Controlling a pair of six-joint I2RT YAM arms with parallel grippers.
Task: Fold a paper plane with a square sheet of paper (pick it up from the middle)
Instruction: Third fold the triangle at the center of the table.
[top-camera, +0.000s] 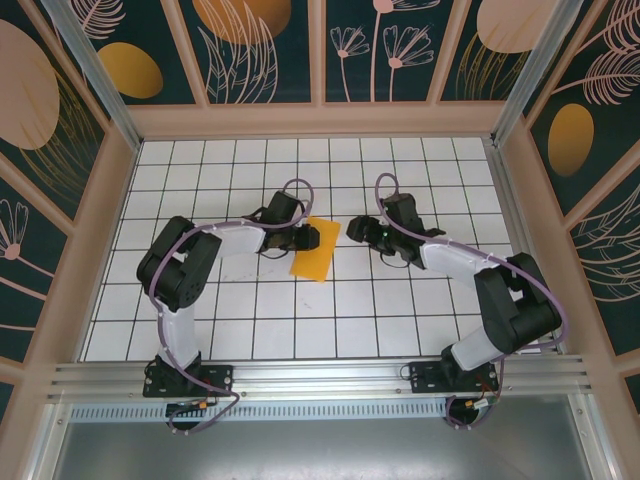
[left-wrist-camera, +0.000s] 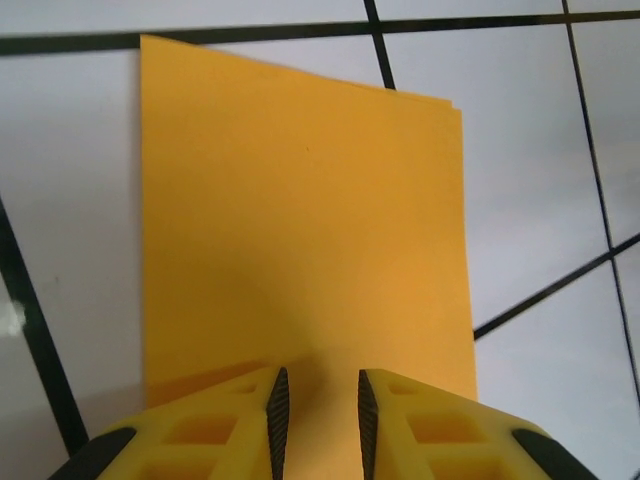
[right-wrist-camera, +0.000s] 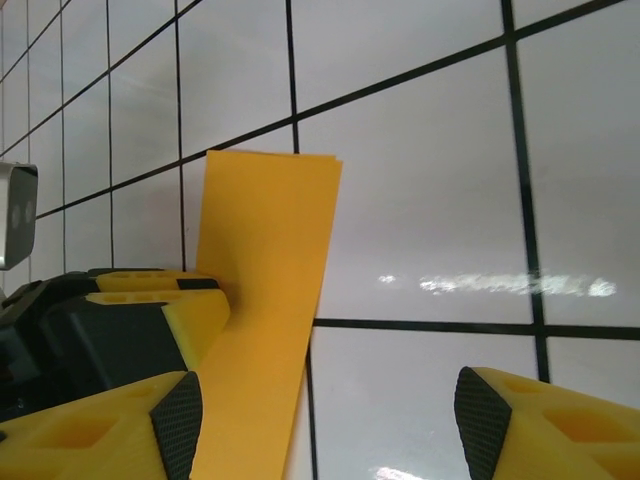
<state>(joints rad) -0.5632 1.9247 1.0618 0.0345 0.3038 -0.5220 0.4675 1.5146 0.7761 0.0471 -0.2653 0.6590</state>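
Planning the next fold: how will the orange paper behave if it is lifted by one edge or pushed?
Probably floppy: the paper looks thin, two layers showing at its far edge, so it would likely droop. Likely very light. On the glossy tiled table, a push may slide it flat.

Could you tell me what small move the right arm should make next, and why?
Probably ease the right gripper left onto the square sheet of paper: its jaws stand open beside the sheet, not touching it, while the left gripper sits over the opposite edge.
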